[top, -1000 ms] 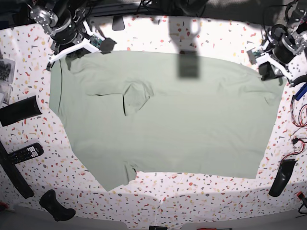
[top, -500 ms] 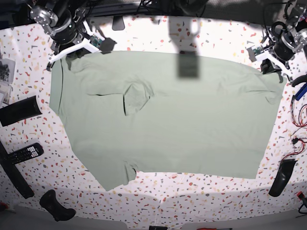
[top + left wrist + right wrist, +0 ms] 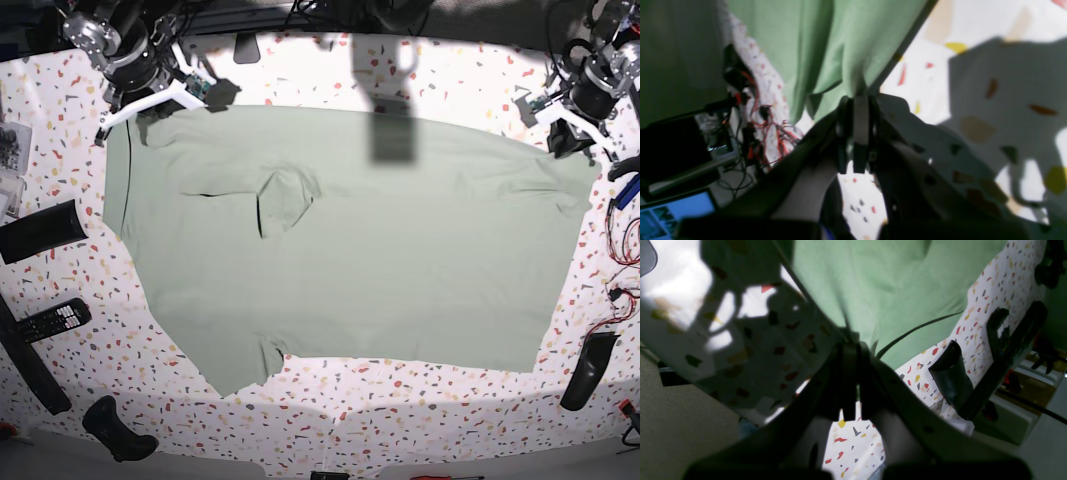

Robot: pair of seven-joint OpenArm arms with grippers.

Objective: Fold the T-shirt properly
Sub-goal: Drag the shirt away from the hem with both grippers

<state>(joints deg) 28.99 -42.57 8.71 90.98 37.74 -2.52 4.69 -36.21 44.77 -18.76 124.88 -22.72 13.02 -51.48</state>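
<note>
Large pale sage-green cloth T-shirt is on terrazzo counter, its far side folded inward; far corners are pinched in both jaws, left gripper, right gripper. The rest of the folding is left.

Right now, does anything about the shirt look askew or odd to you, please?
Yes: a sleeve is folded inward onto the T-shirt, making a crumpled bump left of centre in the base view. The rest lies mostly flat.
</note>
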